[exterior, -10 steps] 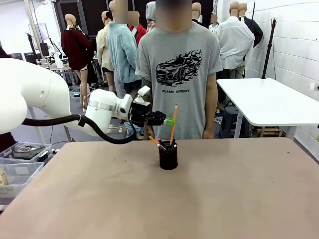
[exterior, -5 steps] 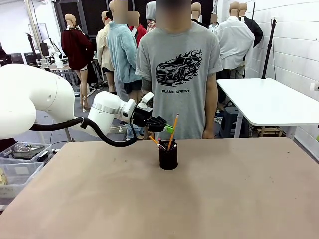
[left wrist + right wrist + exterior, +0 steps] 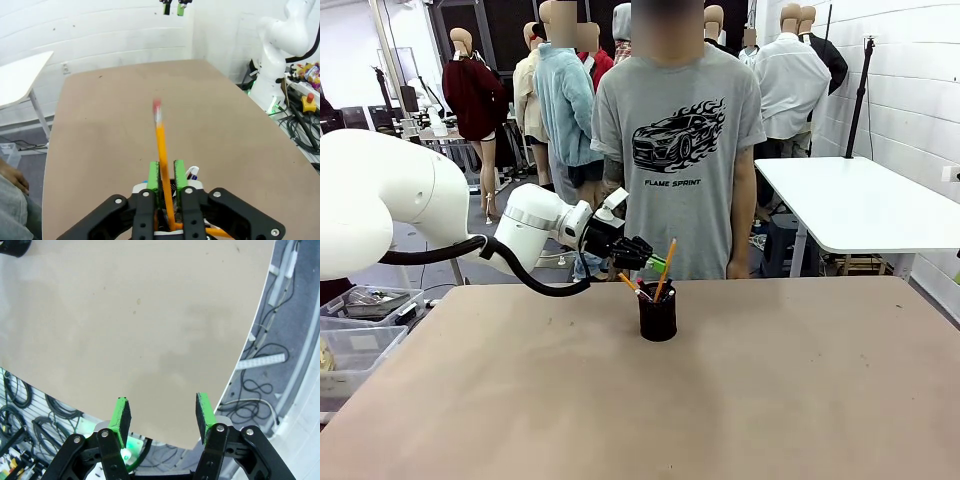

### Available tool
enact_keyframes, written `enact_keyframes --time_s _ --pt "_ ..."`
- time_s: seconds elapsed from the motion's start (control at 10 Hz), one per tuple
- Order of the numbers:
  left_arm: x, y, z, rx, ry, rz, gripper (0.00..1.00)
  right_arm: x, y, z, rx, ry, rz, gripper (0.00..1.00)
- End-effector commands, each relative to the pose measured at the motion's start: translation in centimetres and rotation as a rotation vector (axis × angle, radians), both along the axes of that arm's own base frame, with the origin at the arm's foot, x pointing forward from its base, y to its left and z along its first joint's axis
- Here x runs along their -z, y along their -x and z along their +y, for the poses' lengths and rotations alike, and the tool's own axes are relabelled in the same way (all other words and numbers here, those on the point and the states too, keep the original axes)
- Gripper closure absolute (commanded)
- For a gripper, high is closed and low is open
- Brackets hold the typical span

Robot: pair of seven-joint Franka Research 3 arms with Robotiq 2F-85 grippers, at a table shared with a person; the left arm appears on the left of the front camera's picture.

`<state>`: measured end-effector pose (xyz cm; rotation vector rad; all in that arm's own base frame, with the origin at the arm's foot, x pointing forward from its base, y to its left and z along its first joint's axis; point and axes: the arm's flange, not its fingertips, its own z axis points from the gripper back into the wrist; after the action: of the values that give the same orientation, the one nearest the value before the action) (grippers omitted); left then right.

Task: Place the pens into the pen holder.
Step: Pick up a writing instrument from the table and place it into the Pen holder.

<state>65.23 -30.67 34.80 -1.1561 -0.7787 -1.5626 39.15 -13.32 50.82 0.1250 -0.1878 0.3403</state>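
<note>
A: Front view first. Left gripper (image 3: 658, 264) hangs just above and behind the pen holder (image 3: 658, 313), reaching in from the side. The pencil (image 3: 665, 268) leans up out of the cup, its upper shaft level with the green pads. Whether the pads pinch it, too small to tell from here.

B: Count of pens there?

A: At least four in or at the cup, I judge: the pencil, plus two shorter ends poking out on the arm's side of it, one orange-tipped, one dark with a reddish end, and a white pen end. Colours too small to be sure. One holder. One person (image 3: 677, 140) stands beyond the far table edge, directly past the gripper.

B: Left wrist view?

A: The pencil runs up between the two pads (image 3: 154, 181), eraser end blurred ahead of the fingertips. Narrow gap, pads close alongside the shaft; a slight sliver shows on one side, so I cannot tell whether it is gripped or just let go. The cup's rim lies right under the fingertips, with a white-and-blue pen end (image 3: 192, 173) beside the far pad.

B: Right wrist?

A: Right gripper (image 3: 162, 415) stands partly open, nothing between its pads, over bare table (image 3: 140, 315) near its edge.

B: Step in hand?

A: Last pen going in, by my reading. Next calls for parting the pads fully and lifting straight up, clear of the eraser, without tipping the cup.
</note>
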Motion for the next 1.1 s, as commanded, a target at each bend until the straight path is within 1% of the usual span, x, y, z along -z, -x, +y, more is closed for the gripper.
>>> enact_keyframes --time_s 0.0,0.3,0.4,0.5,0.6,0.7,0.8,0.9,1.0 --pt "-0.2 0.2 0.6 0.003 -0.029 -0.010 0.62 0.4 0.0 0.0 0.002 0.014 -0.005 0.34" --pt "-0.9 0.4 1.2 -0.009 -0.040 -0.017 0.62 0.4 0.0 0.0 0.002 0.014 -0.005 0.34" --pt "-2.0 0.6 1.7 -0.044 -0.062 -0.031 0.62 0.4 0.0 0.0 0.002 0.014 -0.005 0.34" --pt "-3.8 1.1 2.5 -0.089 -0.110 -0.041 0.62 0.4 0.0 0.0 0.002 0.014 -0.005 0.34" --pt "-6.4 1.6 4.0 -0.131 -0.213 -0.022 0.62 0.4 0.0 0.0 0.002 0.014 -0.005 0.34" --pt "-9.1 2.0 6.2 -0.231 -0.288 0.071 0.62 0.4 0.0 0.0 0.002 0.014 -0.005 0.34" --pt "-11.2 2.3 8.3 -0.370 -0.406 0.123 0.62 0.4 0.0 0.0 0.002 0.014 -0.005 0.34" --pt "-12.9 3.3 10.6 -0.478 -0.546 0.131 0.62 0.4 0.0 0.0 0.002 0.014 -0.005 0.34" --pt "-14.0 4.8 13.1 -0.633 -0.716 0.233 0.62 0.4 0.0 0.0 0.002 0.014 -0.005 0.34"
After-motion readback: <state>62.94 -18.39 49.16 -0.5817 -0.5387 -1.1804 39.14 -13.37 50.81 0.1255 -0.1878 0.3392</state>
